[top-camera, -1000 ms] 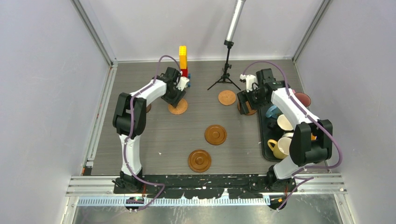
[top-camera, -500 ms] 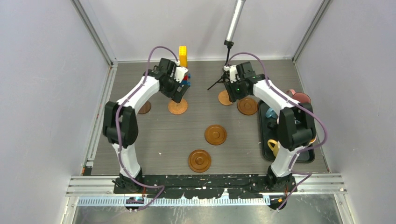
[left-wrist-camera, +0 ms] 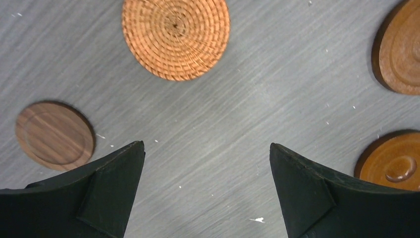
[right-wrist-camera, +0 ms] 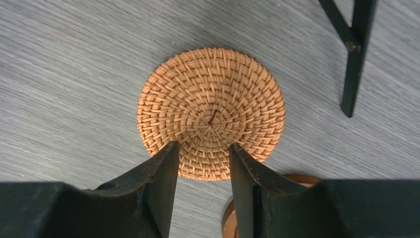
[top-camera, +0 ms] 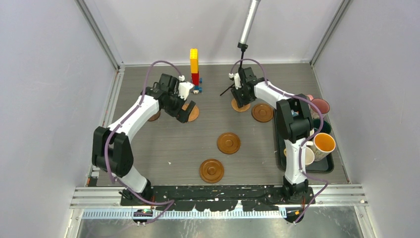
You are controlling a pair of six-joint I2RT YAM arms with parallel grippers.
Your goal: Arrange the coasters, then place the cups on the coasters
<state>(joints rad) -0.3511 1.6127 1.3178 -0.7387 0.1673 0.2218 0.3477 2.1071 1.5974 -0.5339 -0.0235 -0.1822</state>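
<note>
Closest to the worktop's near edge lies a dark ringed coaster [top-camera: 211, 170], with a second ringed coaster [top-camera: 228, 143] a little farther in, toward the middle. Along the right edge we see the black tray [top-camera: 319, 167] with the cups [top-camera: 324, 143] crowded on it.

Farther back, the left gripper [left-wrist-camera: 206, 146] hovers over bare worktop with its jaws spread wide and nothing between them. The left woven coaster [left-wrist-camera: 176, 37] lies ahead of its fingertips, apart from them. A small dark coaster [left-wrist-camera: 54, 135] sits off to the side, toward the left edge.

The right gripper [right-wrist-camera: 201, 148] is over the near rim of the right woven coaster [right-wrist-camera: 210, 106]. Its jaws are drawn in to a narrow gap, through which the weave shows. They are not pinching it. A third ringed coaster [top-camera: 262, 112] lies just beside this one, toward the right edge.

Near the far edge stand a black tripod [top-camera: 240, 82] and a block tower [top-camera: 194, 62].
</note>
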